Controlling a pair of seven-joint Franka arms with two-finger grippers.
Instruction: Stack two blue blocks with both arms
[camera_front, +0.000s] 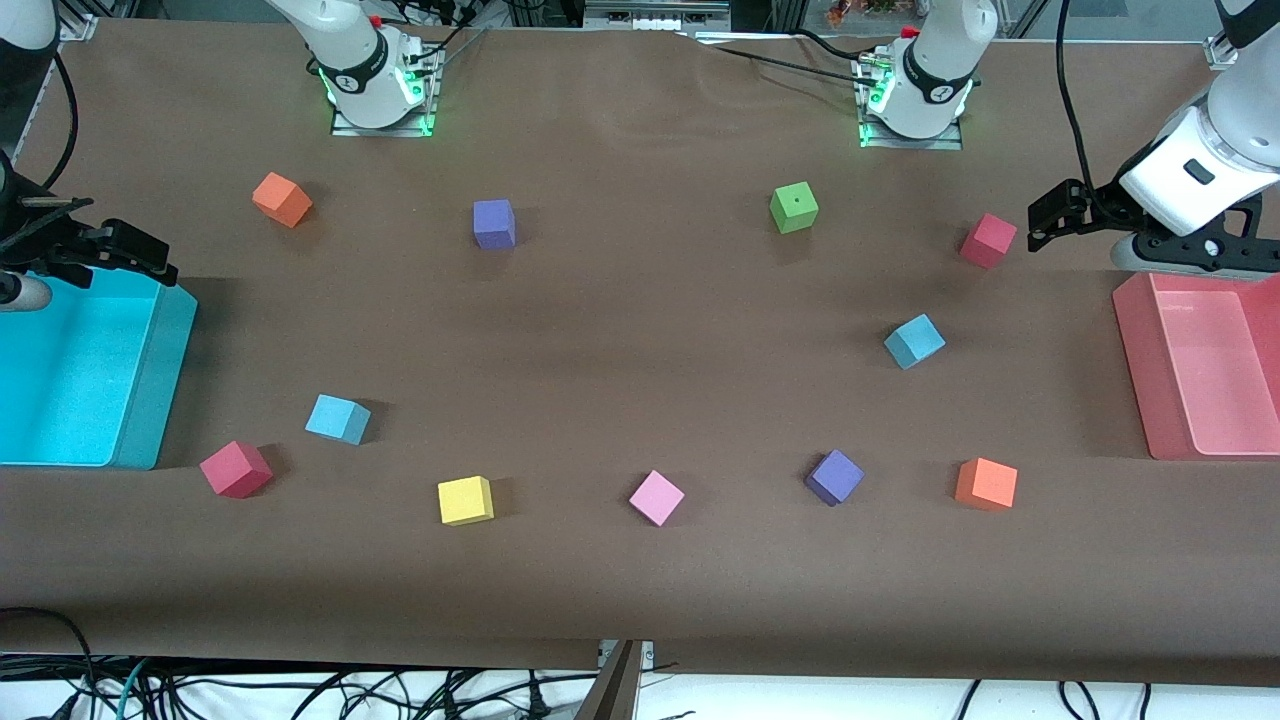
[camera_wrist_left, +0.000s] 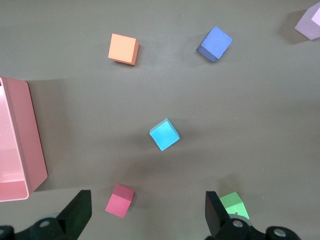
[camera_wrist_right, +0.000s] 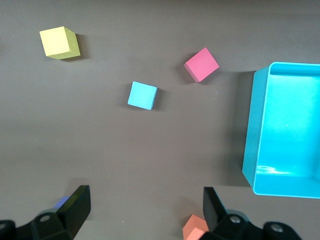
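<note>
Front view is showing both arms waiting at the table's ends, nothing held yet. Left gripper (camera_front: 1040, 225) is hanging near the pink bin (camera_front: 1150, 400) with fingers spread wide apart; right gripper (camera_front: 150, 262) is hovering at the cyan bin (camera_front: 150, 400), also gaping open. One blue block (camera_front: 914, 341) is sitting toward the left arm's end, the other blue block (camera_front: 337, 418) toward the right arm's end, well apart. My worry: that second one is lying just beside a red cube (camera_front: 236, 469), so a sloppy descent is probably knocking it. Both blocks are sitting rotated too, so unaligned fingers are risking a corner pinch.
</note>
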